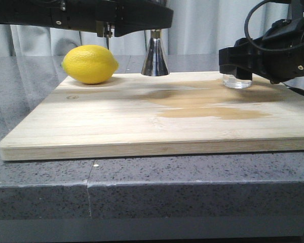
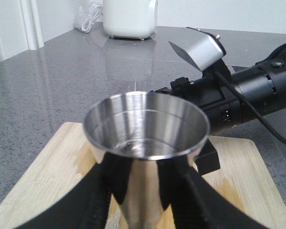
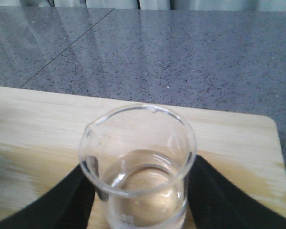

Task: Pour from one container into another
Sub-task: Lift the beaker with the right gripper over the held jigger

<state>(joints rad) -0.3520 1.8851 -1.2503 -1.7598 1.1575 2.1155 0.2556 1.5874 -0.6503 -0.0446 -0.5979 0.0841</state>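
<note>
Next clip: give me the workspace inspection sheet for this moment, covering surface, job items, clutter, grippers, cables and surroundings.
Surface: wooden cutting board on a grey speckled countertop; darker wet-looking patches mid-board.
Job's things: glass beaker upright on the board, clear liquid in the bottom; steel jigger upright, base in the air above the board in the front view, a little liquid inside.
Clutter: lemon at the board's far left.
Grippers: left gripper fingers against the jigger's sides; right gripper fingers against the beaker's sides.
Cables: black cable looping above the right arm; white cord by a white appliance.
Surroundings: pale curtain behind.
</note>
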